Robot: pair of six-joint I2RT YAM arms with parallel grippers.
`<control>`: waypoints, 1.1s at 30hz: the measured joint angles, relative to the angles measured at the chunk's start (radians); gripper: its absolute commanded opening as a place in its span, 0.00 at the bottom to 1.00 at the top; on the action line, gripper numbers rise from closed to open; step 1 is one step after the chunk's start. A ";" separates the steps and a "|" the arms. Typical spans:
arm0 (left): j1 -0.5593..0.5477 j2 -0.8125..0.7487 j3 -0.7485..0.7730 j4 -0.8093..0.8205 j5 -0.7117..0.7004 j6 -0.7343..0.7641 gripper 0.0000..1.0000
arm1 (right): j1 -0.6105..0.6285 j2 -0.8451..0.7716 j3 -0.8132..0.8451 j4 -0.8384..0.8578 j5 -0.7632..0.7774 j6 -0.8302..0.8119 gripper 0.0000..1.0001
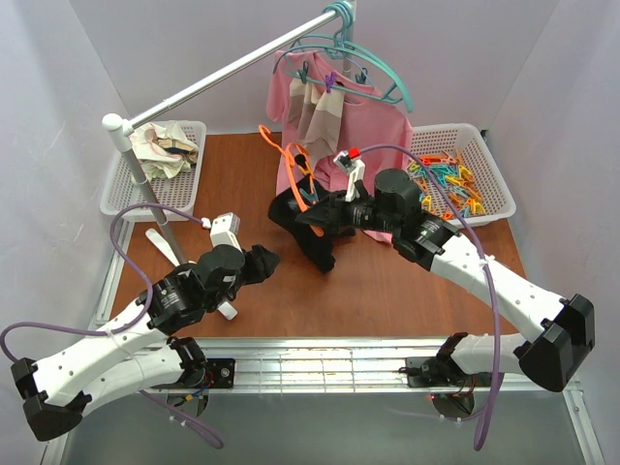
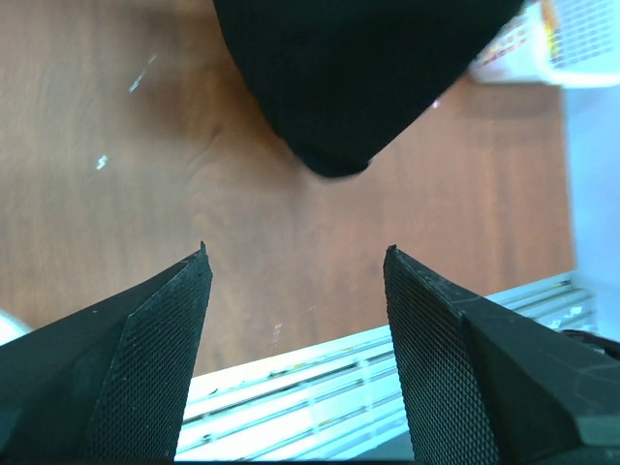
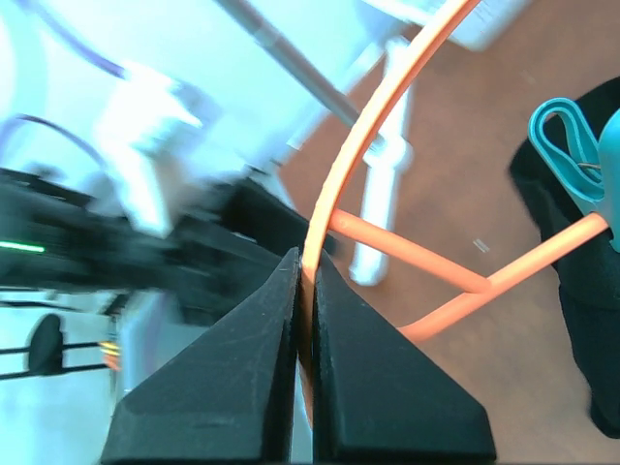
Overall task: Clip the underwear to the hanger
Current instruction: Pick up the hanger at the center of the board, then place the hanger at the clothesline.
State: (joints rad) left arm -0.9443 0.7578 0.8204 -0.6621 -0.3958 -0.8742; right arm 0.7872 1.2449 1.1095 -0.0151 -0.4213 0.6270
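The black underwear (image 1: pixel 312 242) hangs bunched over the middle of the brown table, with the orange hanger (image 1: pixel 292 172) rising out of its top. My right gripper (image 1: pixel 327 215) is shut on the hanger's thin orange frame (image 3: pixel 386 102). In the right wrist view the pads (image 3: pixel 363 378) pinch the frame, and a teal clip (image 3: pixel 565 138) sits on the underwear (image 3: pixel 586 281) at the right edge. My left gripper (image 1: pixel 263 263) is open and empty, just left of and below the underwear. In the left wrist view its fingers (image 2: pixel 160 358) stand wide apart under the underwear's lower tip (image 2: pixel 354 87).
A white rail on a stand (image 1: pixel 155 203) crosses the back left. It carries teal hangers (image 1: pixel 349 53) with a pink shirt (image 1: pixel 373 121). A white basket of coloured clips (image 1: pixel 455 179) stands at the back right. Another basket with cloth (image 1: pixel 160 150) is at the back left. A metal rail (image 1: pixel 320 363) runs along the near edge.
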 measured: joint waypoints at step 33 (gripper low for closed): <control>0.000 -0.088 -0.127 -0.037 0.038 -0.069 0.65 | -0.002 0.154 0.334 0.438 -0.375 0.301 0.01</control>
State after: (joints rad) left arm -0.9443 0.6701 0.6930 -0.6987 -0.3580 -0.9432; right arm 0.7856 1.3991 1.4437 0.4225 -0.7963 0.9283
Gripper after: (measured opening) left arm 0.651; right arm 0.017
